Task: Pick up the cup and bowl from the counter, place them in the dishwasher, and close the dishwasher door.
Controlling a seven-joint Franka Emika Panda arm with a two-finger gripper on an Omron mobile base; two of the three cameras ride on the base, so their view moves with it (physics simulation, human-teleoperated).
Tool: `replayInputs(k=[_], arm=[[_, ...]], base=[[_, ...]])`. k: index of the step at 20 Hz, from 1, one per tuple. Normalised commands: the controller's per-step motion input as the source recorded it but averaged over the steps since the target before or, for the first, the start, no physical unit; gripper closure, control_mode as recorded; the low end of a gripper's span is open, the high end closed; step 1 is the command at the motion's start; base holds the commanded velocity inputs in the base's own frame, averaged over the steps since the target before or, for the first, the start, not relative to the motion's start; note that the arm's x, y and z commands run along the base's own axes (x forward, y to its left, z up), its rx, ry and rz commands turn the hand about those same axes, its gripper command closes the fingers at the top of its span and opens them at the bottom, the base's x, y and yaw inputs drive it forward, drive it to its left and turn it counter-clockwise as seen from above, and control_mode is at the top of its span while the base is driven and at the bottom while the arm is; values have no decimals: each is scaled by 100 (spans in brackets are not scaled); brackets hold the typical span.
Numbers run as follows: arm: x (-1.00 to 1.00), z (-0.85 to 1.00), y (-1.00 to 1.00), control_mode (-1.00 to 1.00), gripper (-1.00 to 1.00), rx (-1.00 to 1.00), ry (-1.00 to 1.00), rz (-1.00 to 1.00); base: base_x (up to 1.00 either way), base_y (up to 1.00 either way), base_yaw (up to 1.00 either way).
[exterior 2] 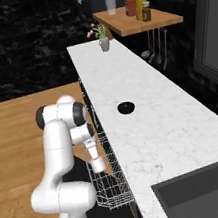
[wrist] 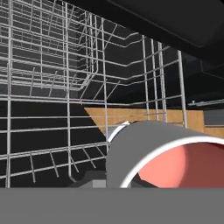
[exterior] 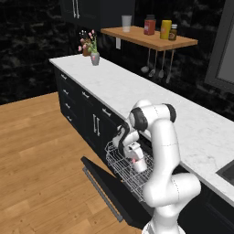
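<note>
The tool [exterior: 135,157] is pinching the cup [wrist: 166,157], which lies tipped with its red inside facing the hand camera, close in front of the fingers. Both sit low inside the white wire rack [exterior: 123,167], pulled out of the dishwasher [exterior: 151,151] over its lowered door [exterior: 107,192]. Seen from the right, the tool [exterior 2: 96,164] hangs just beside the worktop [exterior 2: 149,124] edge, within the rack's upper wires.

The bowl [exterior 2: 125,107] rests on the worktop, beyond the rack, between it and the flower vase [exterior 2: 104,44].

By my reading the cup's placing is in hand and nearly done. The next move calls for setting the cup onto the rack floor, spreading the fingers, and lifting clear of the wires without snagging, before reaching up for the bowl. The door remains to be shut.
</note>
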Motion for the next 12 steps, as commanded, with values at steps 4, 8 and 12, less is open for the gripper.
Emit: replayInputs(k=[4,8,12], arm=[[22,-43,0,-100,100,-1,3,0],[17,-42,0,-100,100,-1,2,0],[11,-48,0,-100,100,-1,0,0]], base=[[0,0,0],[0,0,0],[0,0,0]])
